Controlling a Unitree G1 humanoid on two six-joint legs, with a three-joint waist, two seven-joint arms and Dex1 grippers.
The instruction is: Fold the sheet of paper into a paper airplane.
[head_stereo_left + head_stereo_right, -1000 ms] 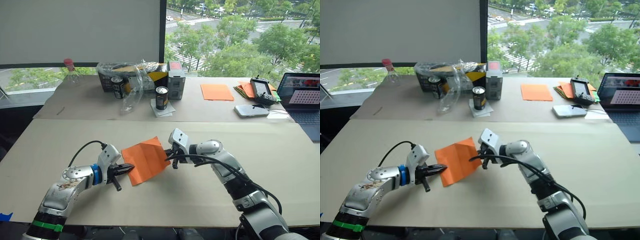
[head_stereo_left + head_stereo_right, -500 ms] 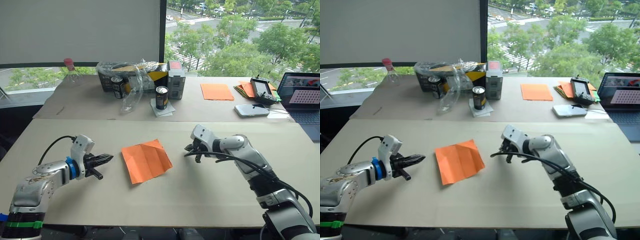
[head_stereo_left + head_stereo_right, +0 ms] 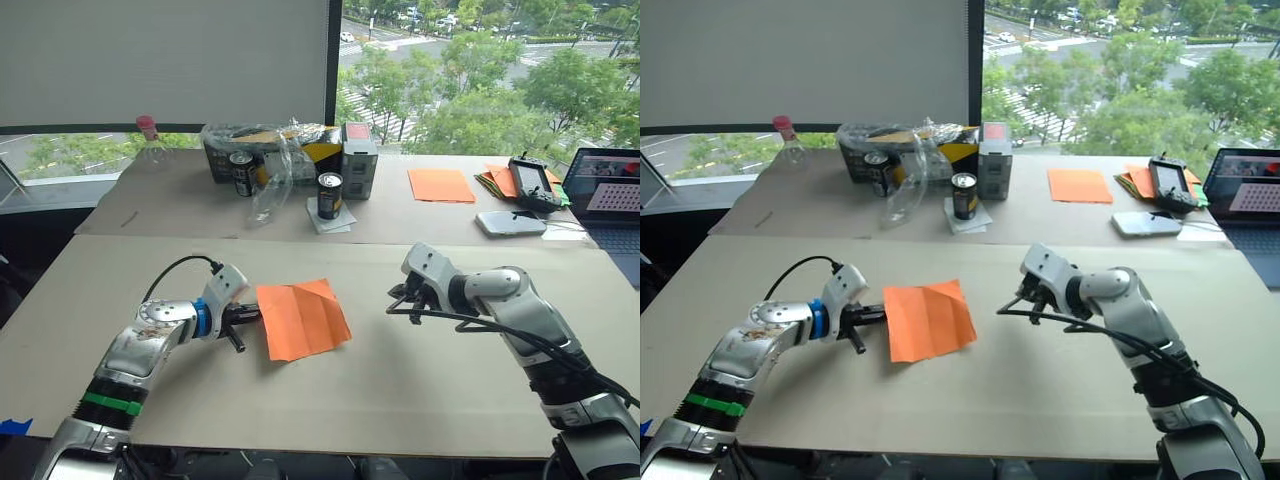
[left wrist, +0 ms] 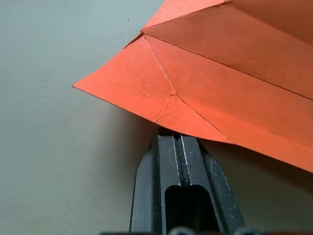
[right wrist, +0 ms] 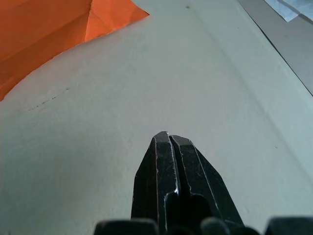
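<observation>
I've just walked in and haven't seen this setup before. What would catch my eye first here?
The bright orange sheet of paper, creased and partly folded, lies flat in the middle of the near table. The left gripper, shut, has its tips at the sheet's left edge, while the right gripper, also shut, hovers apart to its right. On the far table a smooth orange sheet lies near a laptop.

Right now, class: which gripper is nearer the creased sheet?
Left. The left gripper sits shut at the sheet's edge; the right gripper, also shut, is well clear of it.
</observation>
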